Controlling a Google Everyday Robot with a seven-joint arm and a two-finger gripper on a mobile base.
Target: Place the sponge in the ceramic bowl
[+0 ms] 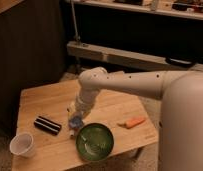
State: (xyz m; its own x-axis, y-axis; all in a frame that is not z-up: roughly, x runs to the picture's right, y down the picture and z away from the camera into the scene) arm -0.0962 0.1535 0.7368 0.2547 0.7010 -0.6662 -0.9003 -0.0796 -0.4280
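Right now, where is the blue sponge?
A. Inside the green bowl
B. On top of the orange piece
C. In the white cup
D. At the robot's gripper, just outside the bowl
D: the sponge sits at the tip of the gripper, over the table beside the rim of the ceramic bowl, and nothing blue shows inside the bowl.

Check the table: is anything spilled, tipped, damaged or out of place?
Nothing stands out. The white cup and ceramic bowl stand upright; the black block and orange piece lie flat on the table. The gripper, with the sponge at it, is beside the bowl's rim.
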